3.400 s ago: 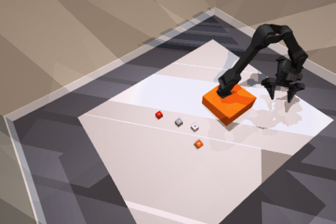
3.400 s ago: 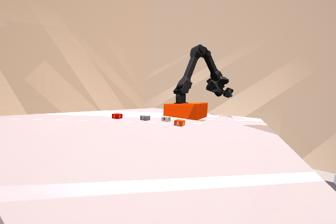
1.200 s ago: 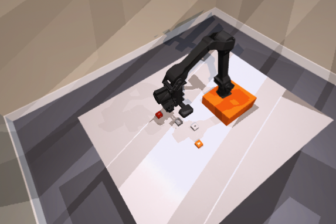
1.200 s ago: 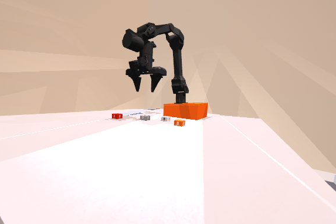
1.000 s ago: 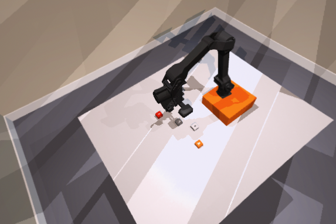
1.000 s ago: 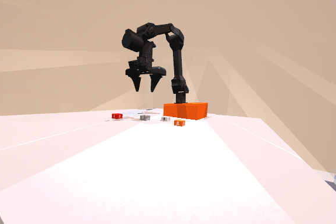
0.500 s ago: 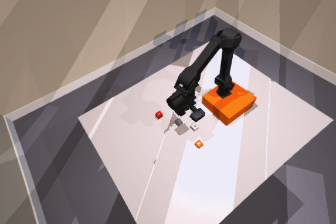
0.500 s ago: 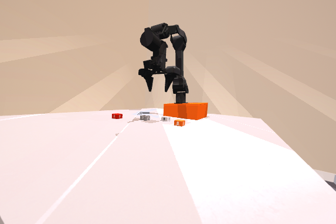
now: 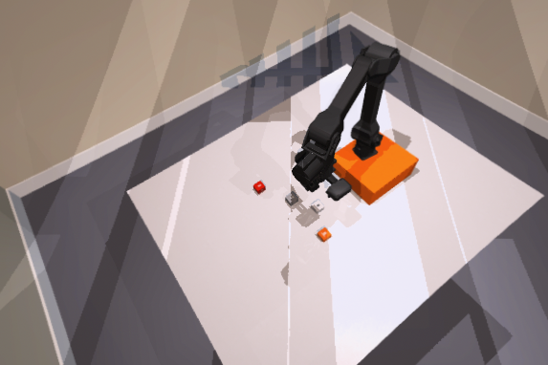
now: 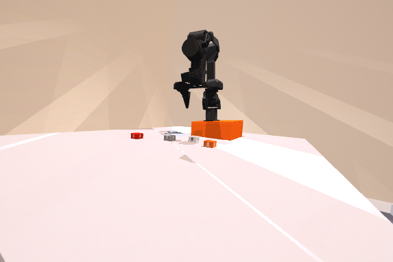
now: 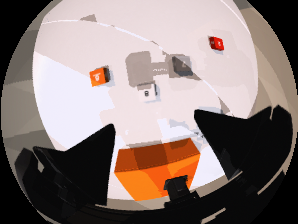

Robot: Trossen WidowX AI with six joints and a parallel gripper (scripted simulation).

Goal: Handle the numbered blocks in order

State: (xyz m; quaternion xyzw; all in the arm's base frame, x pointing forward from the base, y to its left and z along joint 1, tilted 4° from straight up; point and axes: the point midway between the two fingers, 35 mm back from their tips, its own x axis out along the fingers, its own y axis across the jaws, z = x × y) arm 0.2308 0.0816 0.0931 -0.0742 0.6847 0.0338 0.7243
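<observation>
The red block (image 9: 259, 186) (image 10: 136, 136) (image 11: 216, 43), grey block (image 9: 292, 198) (image 10: 169, 138) (image 11: 182, 66), white block (image 9: 317, 205) (image 10: 193, 139) (image 11: 147, 93) and orange block (image 9: 324, 234) (image 10: 210, 143) (image 11: 99, 77) lie apart on the table. Each bears a small printed mark; I cannot read the digits surely. My gripper (image 10: 199, 103) (image 11: 155, 121) is open and empty, pointing down high above the table. In the wrist view the white block shows just beyond the gap between the fingertips. The grey block is in shadow. In the top view the arm hides one finger.
The arm stands on a large orange base box (image 9: 388, 167) (image 10: 211, 132) (image 11: 150, 182), close behind the white block. The pale table (image 9: 250, 268) (image 10: 124, 199) carries bright light bands and arm shadows. Tall walls (image 9: 101, 140) surround it.
</observation>
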